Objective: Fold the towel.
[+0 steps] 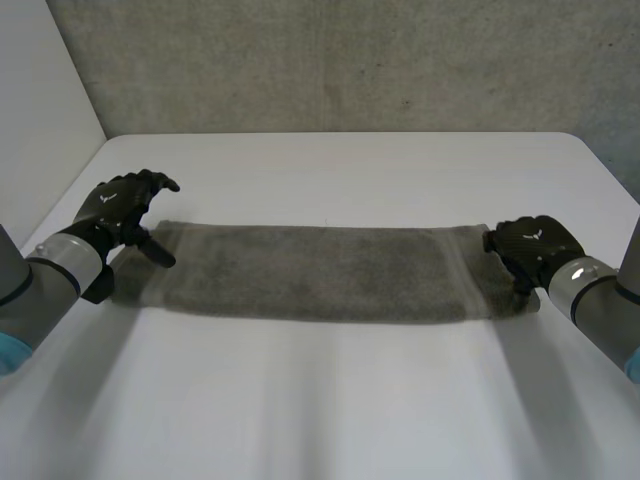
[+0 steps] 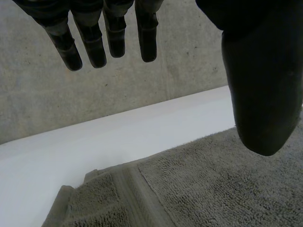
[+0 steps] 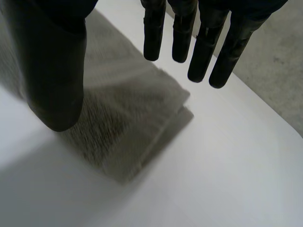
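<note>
both of my hands hang open over one towel (image 1: 310,272), which lies folded into a long grey strip across the middle of the white table (image 1: 330,165), running from my left side to my right. my left hand (image 1: 120,205) is at the strip's left end, by its far corner, with the thumb pointing down toward the cloth; whether the thumb tip touches it i cannot tell. in the left wrist view my fingers (image 2: 111,40) are straight and held apart from the thumb, with nothing between them. the towel's end, with its woven band, lies below the palm and thumb, and the fingertips reach past its far edge over bare table. my right hand (image 1: 530,248) is at the strip's right end, over the short edge. in the right wrist view its fingers (image 3: 203,52) are straight too, the thumb set wide, grasping nothing. the towel's layered corner lies beneath the palm, and the fingertips hang over bare table just beyond it. a grey wall (image 1: 350,60) stands behind the table.
</note>
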`<action>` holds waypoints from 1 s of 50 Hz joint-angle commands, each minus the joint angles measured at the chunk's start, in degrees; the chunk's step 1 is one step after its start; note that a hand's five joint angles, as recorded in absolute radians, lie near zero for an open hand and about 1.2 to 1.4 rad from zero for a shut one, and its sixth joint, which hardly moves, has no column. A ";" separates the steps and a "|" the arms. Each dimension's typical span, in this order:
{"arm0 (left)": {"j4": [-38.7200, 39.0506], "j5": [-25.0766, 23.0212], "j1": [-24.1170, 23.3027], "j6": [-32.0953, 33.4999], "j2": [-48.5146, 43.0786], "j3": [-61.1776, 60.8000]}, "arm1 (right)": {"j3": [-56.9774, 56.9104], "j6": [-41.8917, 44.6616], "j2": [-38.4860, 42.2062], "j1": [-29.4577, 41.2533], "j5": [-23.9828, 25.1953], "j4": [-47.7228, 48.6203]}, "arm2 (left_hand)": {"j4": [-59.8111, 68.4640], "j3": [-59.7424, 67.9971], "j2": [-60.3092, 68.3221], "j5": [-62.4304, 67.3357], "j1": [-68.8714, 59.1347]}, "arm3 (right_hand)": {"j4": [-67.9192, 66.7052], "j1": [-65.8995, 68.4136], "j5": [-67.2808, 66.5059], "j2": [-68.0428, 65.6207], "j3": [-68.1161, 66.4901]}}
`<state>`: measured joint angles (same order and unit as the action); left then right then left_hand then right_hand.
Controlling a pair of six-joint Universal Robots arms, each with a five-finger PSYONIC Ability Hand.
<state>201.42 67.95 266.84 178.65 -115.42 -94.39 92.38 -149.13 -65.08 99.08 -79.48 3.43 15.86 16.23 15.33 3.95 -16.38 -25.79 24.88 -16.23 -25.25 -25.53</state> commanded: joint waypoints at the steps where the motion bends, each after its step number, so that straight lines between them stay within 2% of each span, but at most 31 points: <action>1: 4.15 0.08 -0.09 0.03 0.63 -2.46 | 1.23 2.61 3.91 -1.87 0.02 2.81 | -4.13 -4.50 -3.60 -2.22 4.66 | -2.63 3.54 -2.19 -3.17 -2.88; 10: 4.60 -0.10 0.09 0.03 0.63 -4.13 | 0.79 2.88 7.43 -2.14 0.02 2.90 | -4.13 -4.50 -3.60 -2.22 4.66 | -3.64 4.55 -3.20 -4.18 -3.89; 12: 4.60 -0.01 0.09 0.03 0.63 -4.13 | 0.70 2.88 7.87 -2.05 0.02 2.98 | -4.13 -4.50 -3.60 -2.22 4.66 | -14.17 15.08 -13.73 -14.71 -14.42; 13: 4.60 -0.01 0.09 0.03 0.63 -3.96 | 0.70 2.88 7.87 -2.05 0.02 2.98 | -4.13 -4.50 -3.60 -2.22 4.66 | -14.24 15.14 -13.79 -14.78 -14.49; 15: 4.60 -0.01 0.09 0.03 0.55 -3.87 | 0.61 2.88 7.78 -2.22 0.55 2.98 | -4.13 -4.50 -3.60 -2.22 4.66 | -34.65 35.55 -34.20 -35.19 -34.90; 16: 4.60 -0.01 0.09 0.03 0.54 -3.87 | 0.61 2.88 7.78 -2.22 0.55 2.98 | -4.13 -4.50 -3.60 -2.22 4.66 | -34.76 35.67 -34.31 -35.30 -35.01; 17: 4.68 -0.01 0.18 0.03 0.46 -3.78 | 0.61 2.79 7.52 -2.31 1.07 2.98 | -4.13 -4.50 -3.60 -2.22 4.66 | -45.75 46.66 -45.31 -46.29 -46.00; 18: 4.68 -0.01 0.44 0.03 0.54 -3.78 | 0.61 2.79 7.52 -2.31 1.08 2.98 | -4.13 -4.50 -3.60 -2.22 4.66 | -45.86 46.77 -45.42 -46.40 -46.11; 19: 4.68 -0.01 0.44 0.03 0.54 -3.78 | 0.70 2.79 7.17 -2.49 1.34 2.98 | -4.13 -4.50 -3.60 -2.22 4.66 | -54.13 55.04 -53.68 -54.67 -54.38; 26: 5.03 -0.01 0.70 0.03 0.37 -3.78 | 0.17 2.97 5.50 -4.95 1.69 2.98 | -4.13 -4.50 -3.60 -2.22 4.66 | -54.21 55.12 -53.77 -54.75 -54.47; 40: 6.18 -0.01 0.70 0.03 0.28 -4.13 | -2.82 3.93 3.12 -14.53 1.87 2.19 | -4.13 -4.50 -3.60 -2.22 4.66 | -54.21 55.12 -53.77 -54.75 -54.47; 50: 6.27 -0.01 0.70 0.03 0.10 -4.04 | -5.89 4.38 2.42 -21.64 5.03 1.75 | -4.30 -4.67 -3.77 -2.39 4.82 | -54.21 55.12 -53.77 -54.75 -54.47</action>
<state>207.61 67.94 267.54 178.68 -115.19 -98.53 88.44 -144.64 -62.18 80.57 -75.74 5.41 15.60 15.36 15.26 3.90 -16.38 -76.58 58.06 -67.76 -75.02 -76.10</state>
